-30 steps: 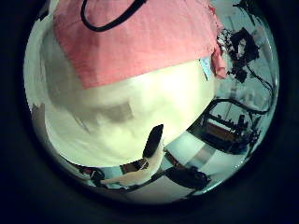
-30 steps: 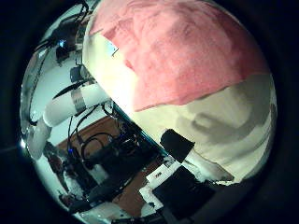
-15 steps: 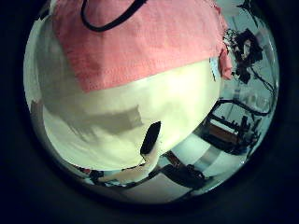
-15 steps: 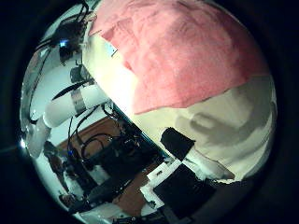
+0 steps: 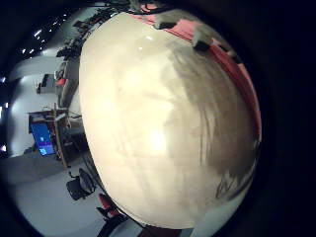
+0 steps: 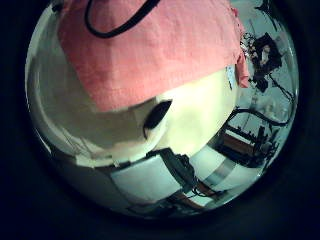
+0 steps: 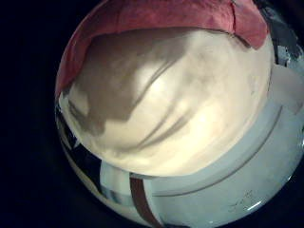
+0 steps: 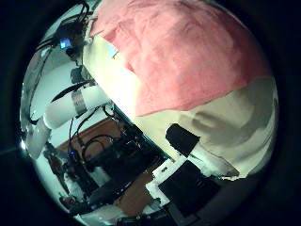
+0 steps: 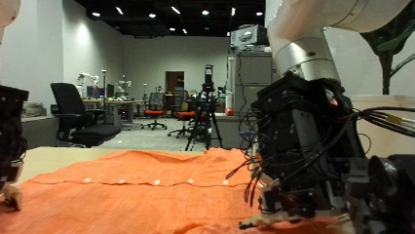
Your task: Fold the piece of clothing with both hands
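Note:
An orange piece of clothing (image 9: 143, 200) lies spread flat on the cream table (image 9: 39, 156). My right hand (image 9: 305, 146) hangs over the cloth's near edge, its fingers pointing down just above the fabric and holding nothing. My left hand (image 9: 11, 146) shows only at the view's edge, low beside the cloth's other end. In the left thumb side palm view a black fingertip (image 6: 150, 118) hovers over bare table right at the cloth's hem (image 6: 150, 50). The right thumb side palm view shows a fingertip (image 8: 188, 141) over the table, short of the cloth (image 8: 179, 52).
Bare table top (image 7: 161, 95) lies under both palms, with the cloth's edge (image 7: 161, 14) beside it. The table's front edge and white frame (image 6: 150, 180) are close to the left hand. Office chairs (image 9: 71, 112) and equipment stand in the room behind.
The left palm view has shifted, and its fingertip has swung in toward the cloth's hem. The right palm view has hardly changed.

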